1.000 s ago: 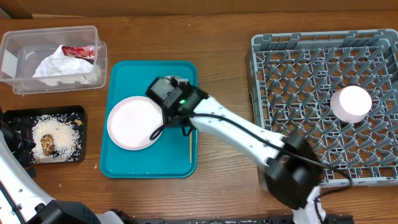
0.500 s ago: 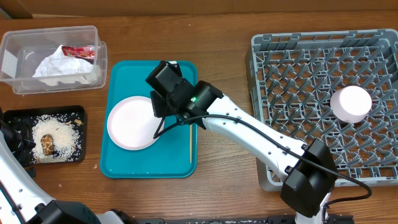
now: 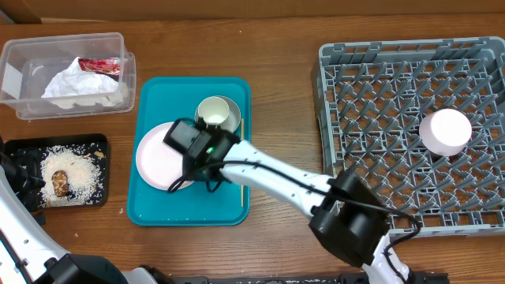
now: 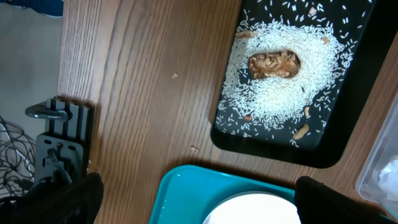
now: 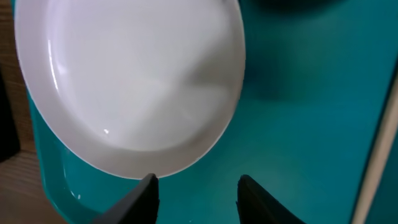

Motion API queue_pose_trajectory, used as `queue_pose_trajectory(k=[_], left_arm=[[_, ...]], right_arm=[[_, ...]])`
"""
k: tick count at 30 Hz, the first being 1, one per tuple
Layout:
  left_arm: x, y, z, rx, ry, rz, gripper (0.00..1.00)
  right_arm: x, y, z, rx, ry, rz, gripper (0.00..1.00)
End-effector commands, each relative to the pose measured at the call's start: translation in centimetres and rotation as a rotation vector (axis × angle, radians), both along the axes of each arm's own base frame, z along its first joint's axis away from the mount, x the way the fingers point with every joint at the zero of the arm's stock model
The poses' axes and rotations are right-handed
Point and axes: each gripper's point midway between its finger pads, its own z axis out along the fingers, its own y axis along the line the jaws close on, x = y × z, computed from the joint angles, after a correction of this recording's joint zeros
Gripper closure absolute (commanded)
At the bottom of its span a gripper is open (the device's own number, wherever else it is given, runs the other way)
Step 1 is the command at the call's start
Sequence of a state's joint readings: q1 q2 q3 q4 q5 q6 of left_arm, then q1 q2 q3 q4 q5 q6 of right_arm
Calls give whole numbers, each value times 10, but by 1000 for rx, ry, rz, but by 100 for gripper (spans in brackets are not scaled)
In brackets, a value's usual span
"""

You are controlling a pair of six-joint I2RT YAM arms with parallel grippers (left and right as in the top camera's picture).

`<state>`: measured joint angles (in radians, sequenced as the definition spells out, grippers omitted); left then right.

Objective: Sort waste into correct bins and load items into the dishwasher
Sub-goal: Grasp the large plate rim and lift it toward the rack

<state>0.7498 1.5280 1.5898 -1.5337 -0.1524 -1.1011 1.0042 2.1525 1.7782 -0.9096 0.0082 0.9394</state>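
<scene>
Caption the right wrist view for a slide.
Right gripper poised beside the large plate on the teal tray, wooden stick alongside.

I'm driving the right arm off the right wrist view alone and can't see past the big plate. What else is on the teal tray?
Observer: A greyish bowl stands at the far end of the teal tray, beyond the large plate.
Operator: Is the dish rack empty?
Observer: No, the dish rack holds a cup near its right side.
Operator: Where's the left arm?
Observer: The left gripper hangs open beside the black tray that holds the rice scraps.
</scene>
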Motion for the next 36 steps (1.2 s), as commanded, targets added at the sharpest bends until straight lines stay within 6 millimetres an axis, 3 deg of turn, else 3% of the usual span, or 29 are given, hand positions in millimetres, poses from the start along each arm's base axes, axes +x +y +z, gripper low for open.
queue_pose_trajectory(k=[1, 12, 22, 27, 36], left_arm=[[-2, 0, -2, -2, 5, 20, 0], [-2, 0, -2, -2, 5, 20, 0], [-2, 0, -2, -2, 6, 20, 0], [-2, 0, -2, -2, 5, 20, 0], [-2, 0, -2, -2, 5, 20, 0]], right_arm=[[-1, 7, 4, 36, 12, -161, 57], [0, 8, -39, -23, 16, -279, 53], [2, 0, -53, -72, 4, -294, 53], [-6, -14, -58, -132, 42, -301, 62], [-23, -23, -55, -176, 118, -261, 70]])
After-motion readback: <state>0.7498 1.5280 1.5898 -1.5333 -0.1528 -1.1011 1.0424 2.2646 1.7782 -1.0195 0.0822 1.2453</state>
